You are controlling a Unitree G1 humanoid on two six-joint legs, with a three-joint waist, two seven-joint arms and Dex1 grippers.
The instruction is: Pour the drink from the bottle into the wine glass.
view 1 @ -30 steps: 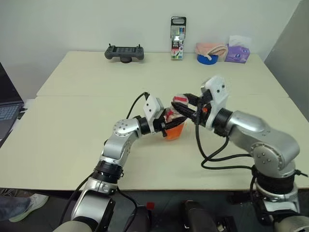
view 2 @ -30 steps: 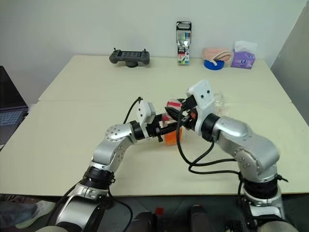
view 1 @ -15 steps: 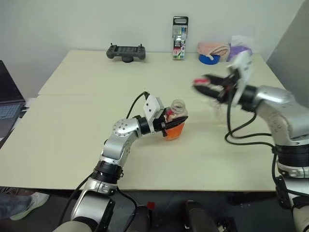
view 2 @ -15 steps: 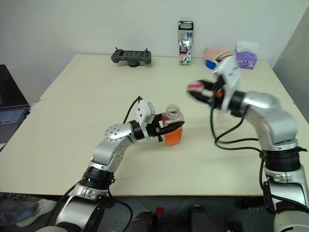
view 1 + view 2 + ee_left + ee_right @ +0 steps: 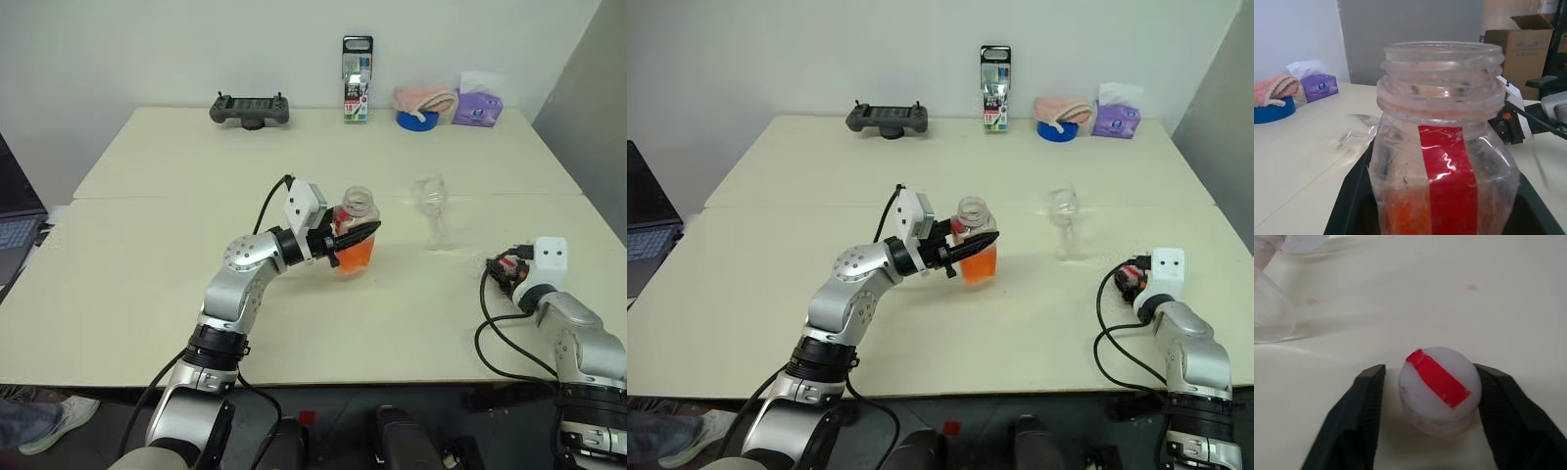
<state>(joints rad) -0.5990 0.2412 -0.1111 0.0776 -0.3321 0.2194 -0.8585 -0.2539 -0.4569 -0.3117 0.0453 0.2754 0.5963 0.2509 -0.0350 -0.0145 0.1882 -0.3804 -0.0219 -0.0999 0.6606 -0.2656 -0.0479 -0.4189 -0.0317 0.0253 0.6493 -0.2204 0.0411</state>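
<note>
The cap (image 5: 1440, 387), off since a second ago, is being released onto the bench (image 5: 176, 274) at lower right by the parted right hand (image 5: 1429, 406). The open bottle (image 5: 357, 235), mid-frame, is being held clenched by the left hand (image 5: 355, 238), ready for pouring into the wine glass (image 5: 431, 208).

A pale cream desk (image 5: 147, 284) made of two tops pushed together stands against a plain white wall (image 5: 147, 49). A grey panel (image 5: 588, 88) rises beside the desk's far right corner. A cardboard box (image 5: 1518, 41) sits behind it.
</note>
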